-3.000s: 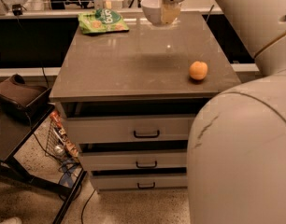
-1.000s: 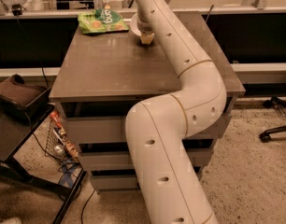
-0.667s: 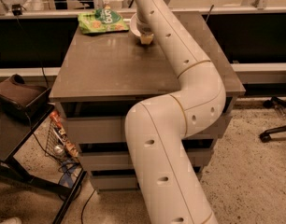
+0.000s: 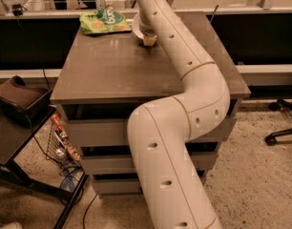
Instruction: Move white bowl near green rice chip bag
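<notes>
The green rice chip bag (image 4: 104,22) lies flat at the back left of the grey-brown table top (image 4: 108,70). The white bowl (image 4: 136,26) sits just right of the bag, close to its edge. Only the bowl's left rim shows; the rest is hidden behind my arm. My gripper (image 4: 149,38) is at the bowl's near right side, low over the table. My white arm (image 4: 184,61) reaches from the lower middle across the table's right half up to the bowl.
The table is a drawer cabinet with several drawers (image 4: 98,132) below its top. A dark low stand (image 4: 17,99) and a wire basket (image 4: 60,142) are on the left. An office chair base (image 4: 282,123) is on the right. The orange fruit is hidden behind my arm.
The bowl has moved left from the back middle of the table to a spot beside the green bag. My arm now stretches across the table. My gripper has opened wider in the last second.
</notes>
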Available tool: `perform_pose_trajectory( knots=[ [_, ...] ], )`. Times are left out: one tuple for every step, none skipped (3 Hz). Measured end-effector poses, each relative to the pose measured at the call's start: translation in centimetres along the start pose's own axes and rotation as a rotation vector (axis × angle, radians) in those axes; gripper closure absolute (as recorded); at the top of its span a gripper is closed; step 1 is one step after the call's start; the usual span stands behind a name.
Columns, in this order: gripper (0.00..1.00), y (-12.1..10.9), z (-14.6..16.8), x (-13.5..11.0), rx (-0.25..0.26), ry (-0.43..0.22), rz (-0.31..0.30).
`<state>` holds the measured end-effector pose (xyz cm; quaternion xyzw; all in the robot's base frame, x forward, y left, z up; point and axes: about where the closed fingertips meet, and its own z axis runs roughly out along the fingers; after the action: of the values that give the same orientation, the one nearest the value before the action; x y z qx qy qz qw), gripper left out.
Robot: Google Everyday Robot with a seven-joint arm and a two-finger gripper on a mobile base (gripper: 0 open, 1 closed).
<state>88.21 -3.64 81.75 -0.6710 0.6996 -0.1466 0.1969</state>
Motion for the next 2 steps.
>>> perform_pose_trajectory(
  knots=[
    [0.04, 0.00, 0.17, -0.05, -0.001, 0.000, -0.001],
    [0.00, -0.29, -0.51, -0.11, -0.001, 0.000, -0.001]
  ],
)
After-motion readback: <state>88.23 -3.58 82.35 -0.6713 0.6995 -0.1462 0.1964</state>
